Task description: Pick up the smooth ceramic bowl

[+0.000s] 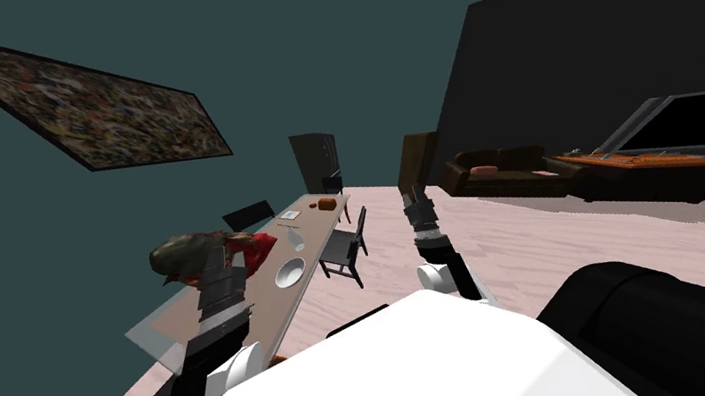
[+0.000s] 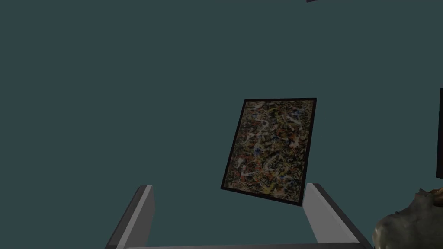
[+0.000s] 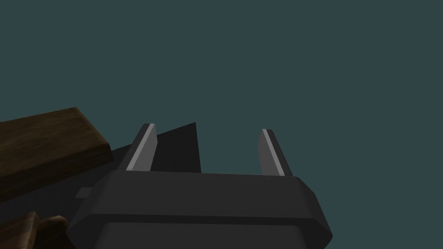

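Two grippers stand with their fingers spread wide, and neither holds anything. Farthest left, a brown and red lump lies at the left side of the long table. The left arm rises over the table's near part, just in front of that lump, and the left gripper is clear of everything. Right of this arm and apart from it, the white bowl rests on the table top by the right edge, about halfway along. It sits upright with its mouth up. It is round, so no long axis shows. A small white vessel stands just beyond it. A dark chair is at the table's right side near the bowl. Farther right, the right arm is raised above the floor, well apart from the bowl, its right gripper likewise spread.
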